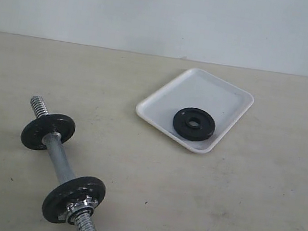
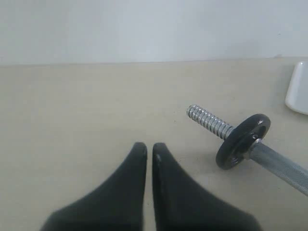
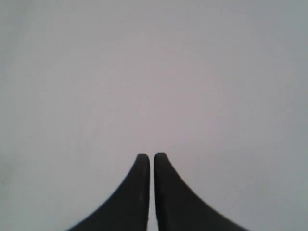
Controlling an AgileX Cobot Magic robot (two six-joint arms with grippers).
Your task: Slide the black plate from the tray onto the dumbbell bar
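Observation:
The black plate (image 1: pixel 194 123) lies flat in the near corner of the white tray (image 1: pixel 205 88), right of centre on the table. The dumbbell bar (image 1: pixel 59 156) lies at the lower left, with one black disc at each end of its handle and a silver star nut (image 1: pixel 81 205) against the nearer disc. Neither gripper shows in the exterior view. In the left wrist view my left gripper (image 2: pixel 149 150) is shut and empty, with the bar's threaded end (image 2: pixel 209 121) and a disc (image 2: pixel 242 141) a short way off. My right gripper (image 3: pixel 151 158) is shut, facing only a blank wall.
The tan table (image 1: pixel 244 212) ends at a pale wall behind. A corner of the tray (image 2: pixel 299 91) shows at the edge of the left wrist view.

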